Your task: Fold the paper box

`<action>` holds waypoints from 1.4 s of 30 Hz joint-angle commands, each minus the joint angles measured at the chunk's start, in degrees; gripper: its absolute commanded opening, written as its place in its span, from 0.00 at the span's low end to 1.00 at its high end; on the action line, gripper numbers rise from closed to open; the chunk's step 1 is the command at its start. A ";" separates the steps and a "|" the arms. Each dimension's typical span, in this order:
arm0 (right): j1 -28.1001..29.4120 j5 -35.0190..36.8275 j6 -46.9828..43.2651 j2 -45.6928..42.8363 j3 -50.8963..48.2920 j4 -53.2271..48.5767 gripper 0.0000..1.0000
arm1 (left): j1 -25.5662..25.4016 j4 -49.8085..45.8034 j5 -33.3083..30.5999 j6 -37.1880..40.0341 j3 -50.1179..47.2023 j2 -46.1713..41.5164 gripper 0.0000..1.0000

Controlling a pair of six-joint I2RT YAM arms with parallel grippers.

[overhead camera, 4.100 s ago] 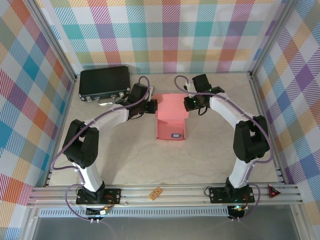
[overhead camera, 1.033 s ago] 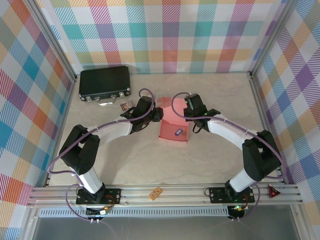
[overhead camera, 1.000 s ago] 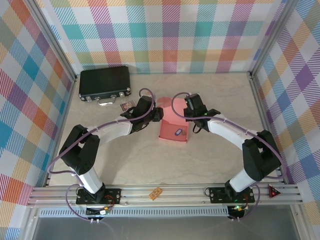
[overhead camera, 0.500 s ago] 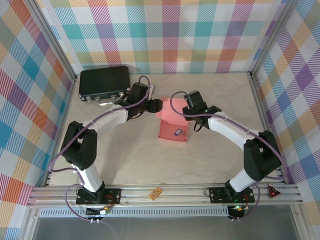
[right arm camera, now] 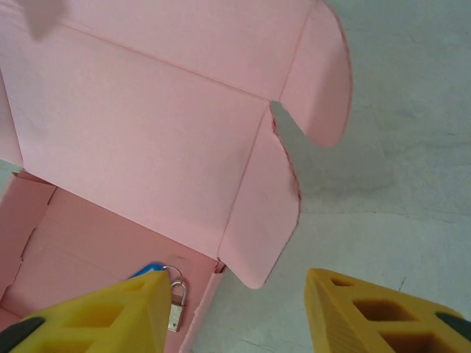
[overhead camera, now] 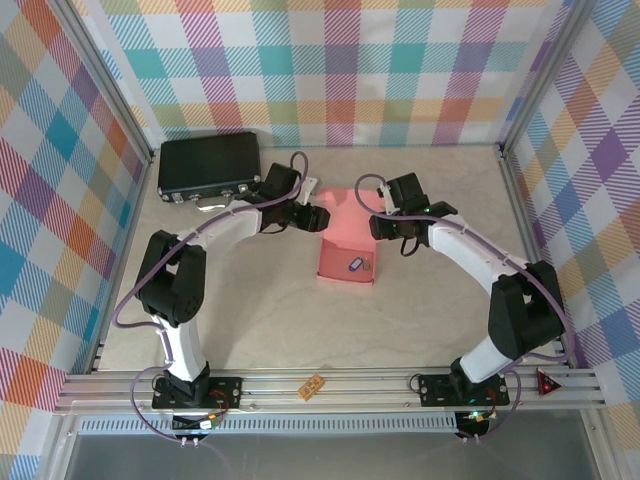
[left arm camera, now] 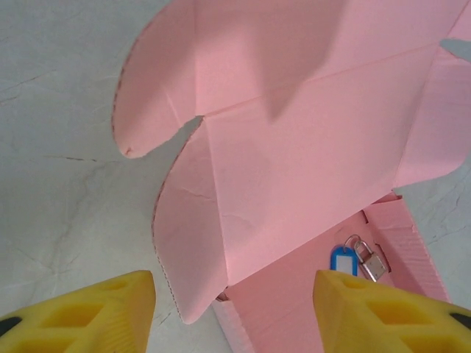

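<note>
The salmon-pink thin card paper box [overhead camera: 345,245] sits near the middle of the pale marbled worktop [overhead camera: 260,310], its shallow tray toward the arms and its lid open, reaching away toward the far side with rounded side flaps spread out. Inside the tray lie a small blue plastic key tag [left arm camera: 342,259] and a little silver padlock [left arm camera: 372,265], close together. The left claw [overhead camera: 316,217] hovers just beside the left edge of the lid, and the left wrist view shows its yellow fingers [left arm camera: 110,309] set apart with a flap of the box [left arm camera: 294,169] below the gap and nothing gripped. The right claw [overhead camera: 385,229] is just beside the right edge of the lid; seen from the right wrist, its yellow fingers [right arm camera: 360,312] are likewise parted, about halfway, with the box's [right arm camera: 147,132] right flap and bare worktop under the gap and nothing held. A black rectangular hard case [overhead camera: 208,163] lies at the far left corner, well apart from the box.
</note>
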 commanded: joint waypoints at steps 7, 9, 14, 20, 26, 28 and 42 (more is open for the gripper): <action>-4.63 -8.38 -1.55 3.59 3.69 -1.64 0.53 | 1.16 -1.46 -0.78 1.92 3.47 2.46 0.57; -5.59 -10.24 -1.68 4.75 4.59 -2.16 0.53 | 1.18 -0.97 -1.38 1.73 3.54 2.34 0.57; -7.05 -15.16 -2.60 7.36 6.62 -2.63 0.53 | 1.42 -0.94 -1.14 1.80 4.54 2.70 0.58; -8.28 -17.02 -3.60 10.47 9.90 -4.92 0.52 | 1.97 -4.27 0.57 2.52 8.22 5.34 0.56; -9.08 -19.38 -4.83 12.98 12.74 -7.06 0.49 | 2.13 -7.33 0.94 2.64 11.59 7.57 0.53; -9.27 -19.98 -5.39 13.69 13.52 -7.82 0.48 | 2.22 -8.84 1.62 2.89 12.97 8.44 0.53; -9.27 -21.39 -6.28 14.37 16.40 -10.33 0.35 | 2.26 -11.73 3.54 3.10 15.79 9.24 0.38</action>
